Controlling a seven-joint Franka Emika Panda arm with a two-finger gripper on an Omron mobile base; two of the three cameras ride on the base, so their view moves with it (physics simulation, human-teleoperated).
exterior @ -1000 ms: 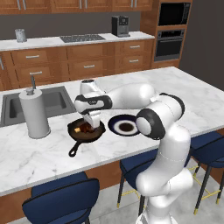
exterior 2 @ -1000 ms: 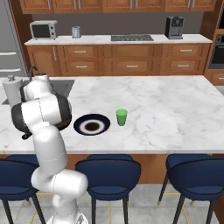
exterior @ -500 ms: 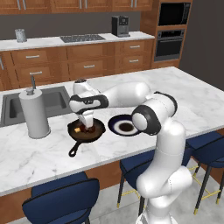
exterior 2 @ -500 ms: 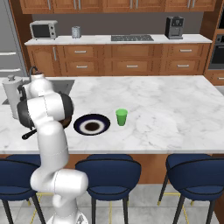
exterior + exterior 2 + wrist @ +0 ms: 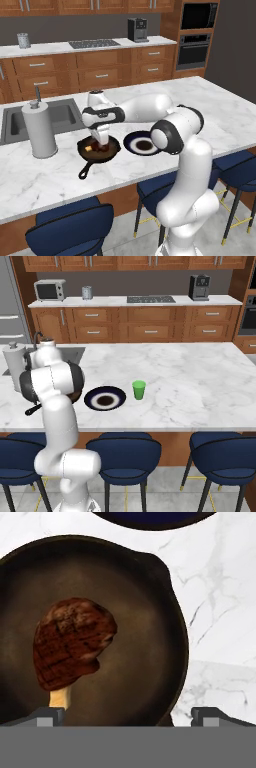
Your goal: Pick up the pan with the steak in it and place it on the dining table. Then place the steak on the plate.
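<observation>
One pan [image 5: 100, 149] sits on the dining table [image 5: 225, 112], and everything else is placed from it. Inside the pan lies one steak [image 5: 70, 642], reddish-brown with a pale yellowish bit at one end; in the hand view it lies left of the pan's middle. The pan's handle points toward the stool side of the table.

One gripper [image 5: 101, 141] hangs straight over the pan, pointing down at the steak. Its two fingertips [image 5: 49, 714] stand wide apart at the bottom of the hand view, with nothing between them; the steak lies free.

One plate [image 5: 142, 145] sits just beside the pan, on the side away from the sink, apart from it by a narrow strip of marble. One green cup [image 5: 139, 390] stands beyond the plate, farther from the pan. One paper towel roll [image 5: 39, 129] stands upright on the pan's other side, near the sink [image 5: 60, 116].

Three blue stools [image 5: 122, 453] can be counted along the table's near edge, below the pan's side.
</observation>
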